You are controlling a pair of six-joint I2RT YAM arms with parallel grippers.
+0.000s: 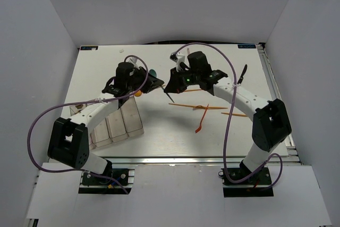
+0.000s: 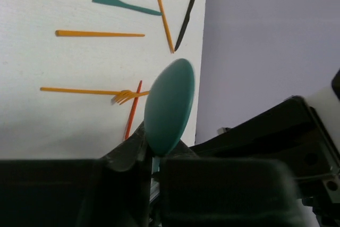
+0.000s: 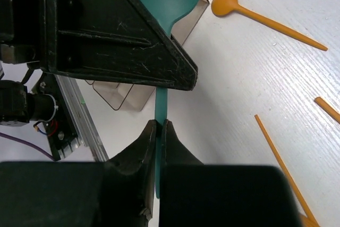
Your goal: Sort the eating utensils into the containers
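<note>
Now mid-handover: my right end effector (image 3: 159,129) and left end effector (image 2: 154,153) both clenched on spoon (image 2: 169,104), since bins (image 1: 120,126) sit left.

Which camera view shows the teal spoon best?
Left wrist view: the teal spoon shows its whole bowl. Right wrist view shows the handle and part of the bowl; top view, only a teal speck.

The teal spoon (image 2: 169,104) is smooth matt plastic, the bins (image 1: 130,124) clear glossy plastic, the table (image 2: 64,126) finely grained
</note>
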